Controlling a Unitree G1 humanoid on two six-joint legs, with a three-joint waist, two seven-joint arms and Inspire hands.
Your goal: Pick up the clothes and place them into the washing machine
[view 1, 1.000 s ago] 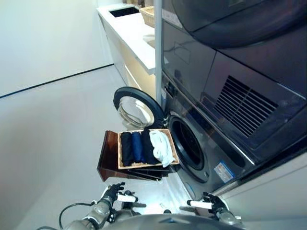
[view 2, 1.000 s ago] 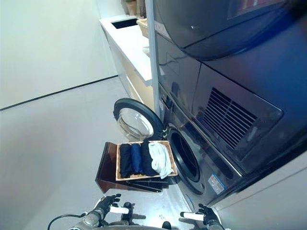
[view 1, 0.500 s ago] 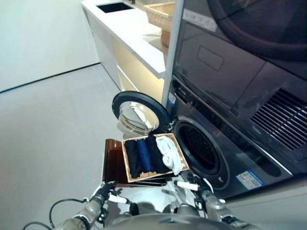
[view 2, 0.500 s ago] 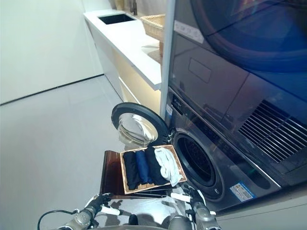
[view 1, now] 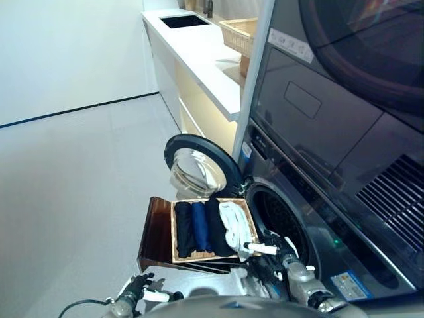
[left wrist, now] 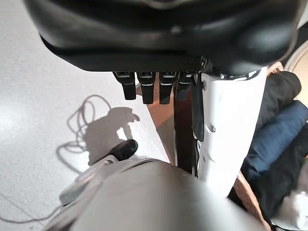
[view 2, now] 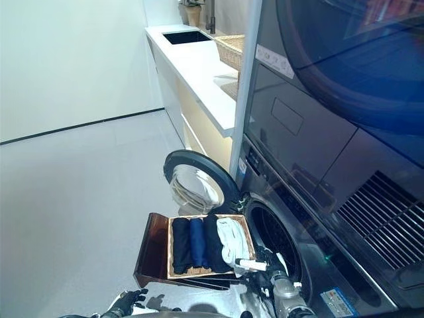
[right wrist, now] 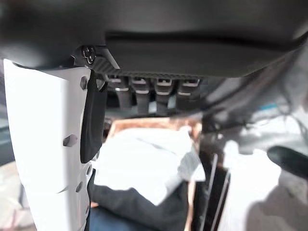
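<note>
Black, navy, white clothes (view 1: 213, 226); dark washer (view 1: 318, 218)

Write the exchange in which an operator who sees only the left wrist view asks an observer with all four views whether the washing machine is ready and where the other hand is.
Operator: I see folded clothes past my left thumb, but no machine. Is it open?
Observer: Yes. The washing machine door is swung wide open, to the left of the drum opening.
Operator: Where is the right hand?
Observer: The right hand hovers at the near end of the basket, by the white garment, fingers straight and holding nothing.
Operator: Which garment lies closest to the drum?
Observer: The white garment, at the basket's end next to the drum opening.
</note>
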